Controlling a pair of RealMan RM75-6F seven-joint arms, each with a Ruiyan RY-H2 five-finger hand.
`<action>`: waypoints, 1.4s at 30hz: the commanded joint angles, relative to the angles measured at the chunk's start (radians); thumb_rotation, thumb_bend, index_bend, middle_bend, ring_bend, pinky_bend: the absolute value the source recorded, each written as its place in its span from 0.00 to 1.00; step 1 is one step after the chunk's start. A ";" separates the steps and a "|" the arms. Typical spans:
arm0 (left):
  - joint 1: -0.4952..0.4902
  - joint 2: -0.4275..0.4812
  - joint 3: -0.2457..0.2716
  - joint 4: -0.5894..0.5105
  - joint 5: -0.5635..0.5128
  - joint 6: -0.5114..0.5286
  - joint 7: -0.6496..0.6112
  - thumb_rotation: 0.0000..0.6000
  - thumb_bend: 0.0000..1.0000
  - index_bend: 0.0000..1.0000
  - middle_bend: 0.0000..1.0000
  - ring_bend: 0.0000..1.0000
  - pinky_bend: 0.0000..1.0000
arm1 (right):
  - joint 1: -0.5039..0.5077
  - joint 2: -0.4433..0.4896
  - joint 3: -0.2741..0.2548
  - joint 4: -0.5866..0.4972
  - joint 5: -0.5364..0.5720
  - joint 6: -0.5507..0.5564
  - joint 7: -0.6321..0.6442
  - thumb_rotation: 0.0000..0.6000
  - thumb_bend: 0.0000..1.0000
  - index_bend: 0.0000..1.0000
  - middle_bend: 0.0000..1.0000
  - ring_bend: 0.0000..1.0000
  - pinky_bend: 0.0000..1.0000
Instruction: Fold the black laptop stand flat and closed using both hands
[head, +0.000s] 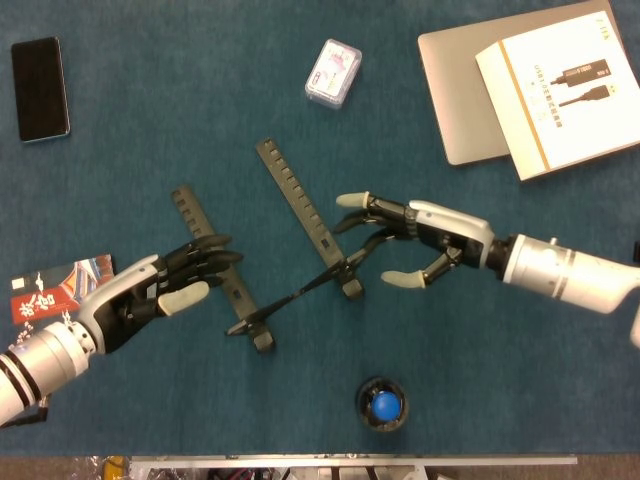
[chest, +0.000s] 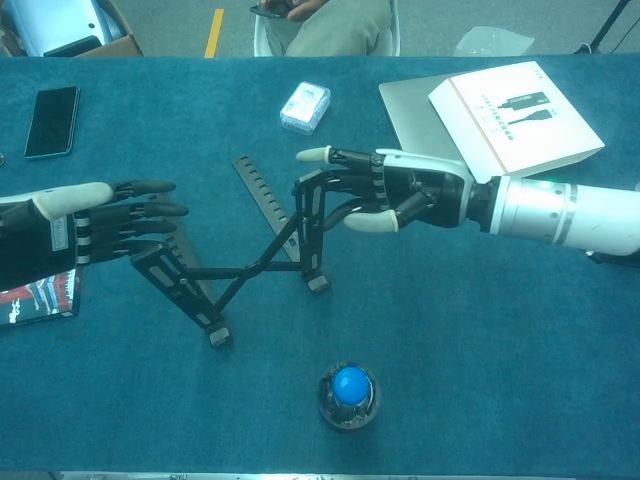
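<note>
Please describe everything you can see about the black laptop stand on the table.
The black laptop stand is thin, looks like metal or hard plastic, and stands unfolded on the blue table. It has two long notched rails, angled apart, joined by crossed struts, with small feet at the near ends. In the chest view the struts rise above the table. The right hand has fingers on the right rail's upright; the left hand is at the left rail.

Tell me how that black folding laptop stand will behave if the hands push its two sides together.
The laptop stand looks like thin rigid bars joined by crossed links, so it should probably scissor shut rather than bend. It seems light, and rests on small feet, so it may slide on the table unless the left hand and right hand brace it.
</note>
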 joint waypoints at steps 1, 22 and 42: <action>0.001 0.002 0.000 0.000 -0.002 0.001 0.000 0.64 0.25 0.05 0.11 0.05 0.06 | 0.011 -0.016 0.020 -0.002 0.017 -0.028 -0.024 1.00 0.30 0.00 0.18 0.04 0.21; 0.009 0.015 0.000 -0.009 -0.002 0.007 0.010 0.63 0.25 0.05 0.11 0.05 0.06 | 0.046 -0.098 -0.018 0.097 -0.008 -0.072 0.093 1.00 0.30 0.00 0.18 0.08 0.16; 0.011 0.015 -0.002 -0.007 -0.001 0.008 0.009 0.64 0.25 0.05 0.11 0.05 0.06 | 0.006 0.018 -0.024 -0.003 0.009 -0.001 -0.036 1.00 0.30 0.00 0.18 0.10 0.22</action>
